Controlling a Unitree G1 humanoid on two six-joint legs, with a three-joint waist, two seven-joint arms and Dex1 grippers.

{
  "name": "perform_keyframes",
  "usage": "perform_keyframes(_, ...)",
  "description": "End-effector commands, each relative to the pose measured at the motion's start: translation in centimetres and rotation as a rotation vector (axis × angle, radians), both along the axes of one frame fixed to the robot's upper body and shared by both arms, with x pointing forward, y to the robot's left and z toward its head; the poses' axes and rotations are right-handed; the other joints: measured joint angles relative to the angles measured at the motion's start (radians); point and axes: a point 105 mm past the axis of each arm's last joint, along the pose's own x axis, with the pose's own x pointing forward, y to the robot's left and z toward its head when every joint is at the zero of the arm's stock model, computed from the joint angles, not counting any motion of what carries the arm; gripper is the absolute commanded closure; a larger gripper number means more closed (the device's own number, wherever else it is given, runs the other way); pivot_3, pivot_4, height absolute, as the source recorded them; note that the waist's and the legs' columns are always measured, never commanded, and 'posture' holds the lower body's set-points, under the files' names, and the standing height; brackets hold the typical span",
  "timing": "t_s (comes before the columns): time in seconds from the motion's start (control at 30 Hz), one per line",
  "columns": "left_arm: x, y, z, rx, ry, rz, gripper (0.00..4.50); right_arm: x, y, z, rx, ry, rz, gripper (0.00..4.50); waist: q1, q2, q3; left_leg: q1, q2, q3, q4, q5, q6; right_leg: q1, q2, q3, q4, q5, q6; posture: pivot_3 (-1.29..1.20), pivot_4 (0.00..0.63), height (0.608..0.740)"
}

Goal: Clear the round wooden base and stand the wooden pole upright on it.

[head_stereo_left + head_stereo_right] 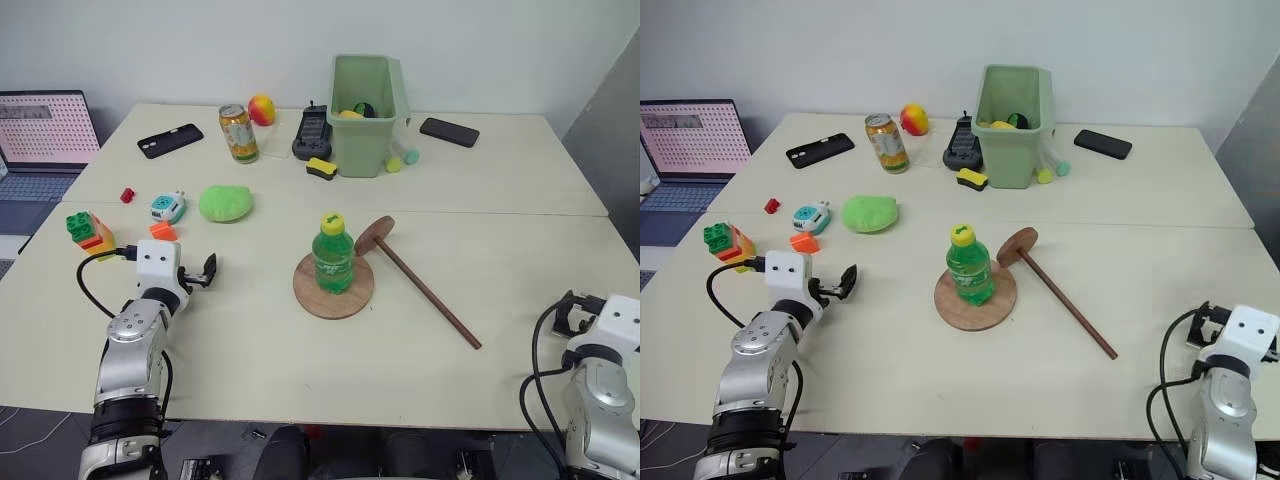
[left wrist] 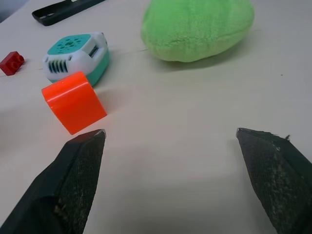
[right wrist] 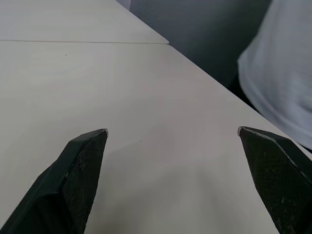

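Standing on the round, flat reddish-brown wooden base (image 1: pixel 333 287) mid-table, a green plastic bottle with a yellow cap (image 1: pixel 332 254) looks light and smooth, best taken around its body. The long, stiff dark-brown wooden pole (image 1: pixel 425 295) lies just right. Left gripper (image 1: pixel 208 270) and right gripper (image 1: pixel 572 312) are wide open, empty, well apart from both.

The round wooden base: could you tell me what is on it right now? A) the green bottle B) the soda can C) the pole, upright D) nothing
A: the green bottle with its yellow cap stands upright on the round wooden base, while the wooden pole lies flat on the table beside it.
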Motion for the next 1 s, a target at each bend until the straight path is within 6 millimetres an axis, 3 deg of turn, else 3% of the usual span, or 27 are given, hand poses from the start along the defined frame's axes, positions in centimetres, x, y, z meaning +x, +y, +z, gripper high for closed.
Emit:
perform_keyframes(0.03, 0.1, 0.1, 1.5, 0.008, -0.051, -0.012, 0.03, 0.2, 0.1, 1.6, -0.03, -0.057, -0.002, 0.0, 0.0, 0.0, 0.0, 0.0, 0.0, 0.0, 0.0, 0.0, 0.0, 0.0, 0.0, 0.0, 0.0, 0.0, 0.0, 0.0, 0.15, 0.74)
perform_keyframes(0.13, -0.1, 0.3, 1.8, 0.013, -0.054, -0.013, 0.03, 0.6, 0.5, 2.0, -0.035, -0.07, 0.022, 0.0, -0.001, 0.0, 0.0, 0.0, 0.0, 0.0, 0.0, 0.0, 0.0, 0.0, 0.0, 0.0, 0.0, 0.0, 0.0, 0.0, 0.15, 0.74)
perform_keyframes(0.27, 0.0, -0.7, 3.9, -0.024, -0.068, -0.122, 0.03, 1.8, 1.6, 3.3, -0.038, -0.093, 0.133, 0.0, -0.001, 0.0, 0.0, 0.0, 0.0, 0.0, 0.0, 0.0, 0.0, 0.0, 0.0, 0.0, 0.0, 0.0, 0.0, 0.0, 0.15, 0.74)
perform_keyframes(0.4, -1.3, -4.3, 7.2, -0.015, -0.055, -0.431, 0.03, 3.7, 4.1, 4.8, 0.016, -0.093, 0.38, 0.0, -0.003, 0.0, 0.0, 0.0, 0.0, 0.0, 0.0, 0.0, 0.0, 0.0, 0.0, 0.0, 0.0, 0.0, 0.0, 0.0, 0.15, 0.74)
perform_keyframes(0.5, -2.2, -6.9, 10.1, 0.015, -0.045, -0.632, 0.03, 4.4, 8.0, 6.9, 0.065, -0.097, 0.697, 0.0, -0.003, 0.001, 0.001, 0.0, 0.0, 0.0, 0.0, 0.0, 0.0, 0.0, 0.002, 0.0, 0.0, 0.0, 0.0, 0.0, 0.15, 0.74)
perform_keyframes(0.6, -3.2, -10.0, 12.3, 0.018, -0.013, -0.836, 0.03, 3.8, 11.9, 8.6, 0.1, -0.076, 1.008, 0.0, -0.001, 0.002, 0.001, -0.001, 0.0, -0.001, 0.0, 0.0, 0.0, 0.001, 0.004, -0.002, 0.0, 0.0, 0.0, 0.0, 0.15, 0.74)
perform_keyframes(0.7, -4.2, -13.0, 13.3, 0.048, 0.028, -1.023, 0.03, 2.1, 15.5, 9.1, 0.127, 0.001, 1.292, 0.0, -0.001, 0.002, 0.001, -0.001, -0.001, -0.001, 0.001, 0.0, 0.0, 0.002, 0.004, -0.002, -0.001, 0.0, 0.0, 0.0, 0.15, 0.74)
perform_keyframes(0.87, -3.6, -15.6, 14.0, 0.06, 0.022, -1.152, 0.03, -0.3, 18.7, 9.4, 0.119, 0.097, 1.54, 0.0, -0.002, 0.001, 0.002, -0.001, -0.003, -0.001, 0.001, 0.0, 0.001, 0.001, 0.006, -0.001, -0.001, 0.0, 0.0, 0.0, 0.15, 0.74)
perform_keyframes(1.0, -2.8, -16.9, 13.8, 0.078, 0.01, -1.2, 0.03, -1.2, 20.2, 9.9, 0.109, 0.091, 1.591, 0.0, -0.003, 0.001, 0.002, -0.001, -0.002, -0.002, 0.002, 0.0, 0.001, 0.001, 0.009, -0.002, -0.001, 0.0, 0.0, 0.0, 0.15, 0.74)
